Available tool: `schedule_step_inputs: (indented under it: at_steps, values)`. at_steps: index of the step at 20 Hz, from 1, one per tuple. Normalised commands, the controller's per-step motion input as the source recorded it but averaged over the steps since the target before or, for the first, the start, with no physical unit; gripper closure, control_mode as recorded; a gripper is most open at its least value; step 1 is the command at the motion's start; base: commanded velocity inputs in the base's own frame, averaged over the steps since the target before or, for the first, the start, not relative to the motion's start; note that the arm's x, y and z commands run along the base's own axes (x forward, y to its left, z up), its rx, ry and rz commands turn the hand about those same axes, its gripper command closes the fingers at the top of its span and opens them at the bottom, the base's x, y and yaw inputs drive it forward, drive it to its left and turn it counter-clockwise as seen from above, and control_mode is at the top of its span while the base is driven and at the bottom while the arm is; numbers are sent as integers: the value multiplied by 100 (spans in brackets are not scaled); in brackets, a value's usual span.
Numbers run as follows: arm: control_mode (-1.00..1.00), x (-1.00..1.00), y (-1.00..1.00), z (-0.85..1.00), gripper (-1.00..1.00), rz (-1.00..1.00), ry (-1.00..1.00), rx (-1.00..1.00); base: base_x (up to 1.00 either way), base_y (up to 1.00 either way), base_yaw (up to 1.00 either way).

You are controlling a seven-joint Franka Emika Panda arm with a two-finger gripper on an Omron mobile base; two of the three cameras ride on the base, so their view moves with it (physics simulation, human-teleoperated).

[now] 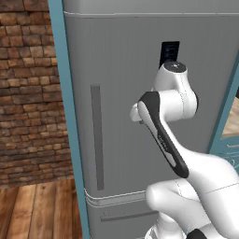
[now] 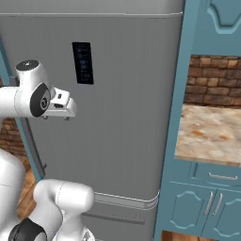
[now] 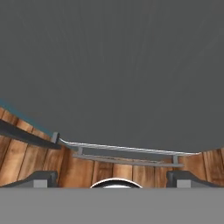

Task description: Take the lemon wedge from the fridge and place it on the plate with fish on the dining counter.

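Observation:
The tall grey fridge (image 1: pixel 121 70) (image 2: pixel 127 117) stands shut right before me, its black display panel (image 1: pixel 169 52) (image 2: pixel 82 62) high on the door. Its long vertical handle (image 1: pixel 96 135) (image 3: pixel 26 136) runs down the door's left side, above the bottom drawer (image 1: pixel 116 214) (image 2: pixel 122 214). My gripper (image 2: pixel 59 113) (image 3: pixel 113 179) hangs close to the door at mid height, pointing down, open, with nothing between its fingertips (image 3: pixel 41 178). The lemon wedge is hidden behind the shut door. The plate and the dining counter are out of view.
A teal panel (image 1: pixel 65 93) and a brick wall (image 1: pixel 28 93) flank the fridge's left side above a wooden floor (image 1: pixel 37 210). On the right stands a wall counter with a stone top (image 2: pixel 212 132) over teal cabinet doors (image 2: pixel 207 202).

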Motion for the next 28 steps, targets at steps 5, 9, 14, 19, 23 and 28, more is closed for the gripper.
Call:
schedule_step_inputs:
  at_steps: [5, 9, 14, 19, 23, 28]
  values:
    - [-100, 0, 0, 0, -100, 0, 0, 0, 0, 0, 0]
    - [-100, -1, 6, 0, -100, 0, 0, 0, 0, 0, 0]
    - [100, -19, 15, -1, -100, 0, 1, 0, -23, 18, 0]
    - [100, 0, 0, 0, -100, 0, 0, 0, -58, 52, 0]
    - [100, 0, 0, 0, -100, 0, 0, 0, -65, 36, 0]
    - [100, 0, 0, 0, -100, 0, 0, 0, -90, 8, -8]
